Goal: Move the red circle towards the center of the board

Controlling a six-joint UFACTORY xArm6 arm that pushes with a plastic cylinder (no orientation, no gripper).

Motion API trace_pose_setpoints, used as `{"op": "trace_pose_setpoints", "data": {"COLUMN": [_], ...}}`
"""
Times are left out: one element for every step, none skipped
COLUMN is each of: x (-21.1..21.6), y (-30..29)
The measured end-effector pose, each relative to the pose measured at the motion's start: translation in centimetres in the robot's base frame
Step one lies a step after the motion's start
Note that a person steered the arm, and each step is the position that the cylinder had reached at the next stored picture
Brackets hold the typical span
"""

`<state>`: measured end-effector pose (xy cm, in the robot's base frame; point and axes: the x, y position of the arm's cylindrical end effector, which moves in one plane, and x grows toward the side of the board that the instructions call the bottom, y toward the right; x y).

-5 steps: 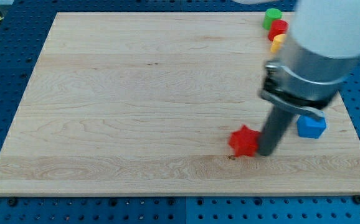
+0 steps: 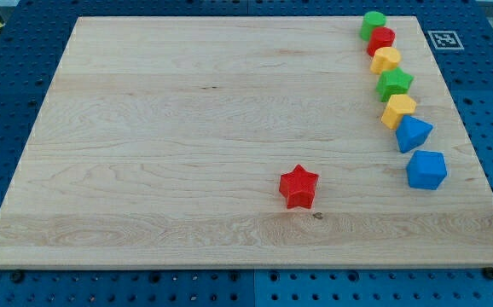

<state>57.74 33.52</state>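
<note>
The red circle sits near the board's top right corner, touching the green circle above it and the yellow block below it. My tip and the arm do not show in the camera view. The wooden board fills most of the view.
A column of blocks runs down the right side: a green star, a yellow hexagon, a blue triangle-like block, a blue block. A red star lies alone at lower centre-right. A marker tag is at the top right.
The arm and rod have left the view. The red star has moved left by about forty pixels and slightly up. The blocks in the right column are now uncovered.
</note>
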Motion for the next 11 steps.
{"op": "trace_pose_setpoints", "data": {"x": [-4.4,-10.1,-17.3,-24.4,-26.7,-28.2,-31.6,-31.7,-31.7,-31.3,-30.8], "y": [1.0,0.8,-0.5,-2.8,-3.8,-4.9,-6.5,-7.9,-9.9,-13.0,-17.4]}}
